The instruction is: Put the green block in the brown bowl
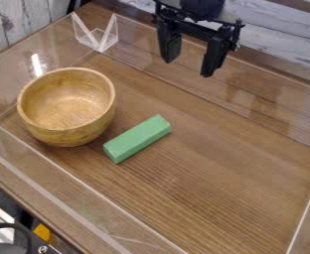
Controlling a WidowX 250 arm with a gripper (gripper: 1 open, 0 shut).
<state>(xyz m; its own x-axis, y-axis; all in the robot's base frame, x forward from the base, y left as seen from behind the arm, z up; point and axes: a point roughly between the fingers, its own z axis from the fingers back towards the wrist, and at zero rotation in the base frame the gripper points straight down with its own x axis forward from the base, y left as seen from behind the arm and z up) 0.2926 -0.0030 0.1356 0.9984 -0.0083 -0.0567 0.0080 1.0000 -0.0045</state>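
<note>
The green block point(138, 138) lies flat on the wooden table, pointing diagonally, just right of the brown bowl point(68, 105). The bowl stands upright at the left and holds nothing. My gripper point(191, 50) hangs above the back of the table, up and to the right of the block and well apart from it. Its two black fingers point down, spread open, with nothing between them.
A clear acrylic wall point(65, 189) fences the table point(237, 149) along the front, left and right edges. A small clear angled stand point(95, 33) sits at the back left. Pale wooden boards form the backdrop.
</note>
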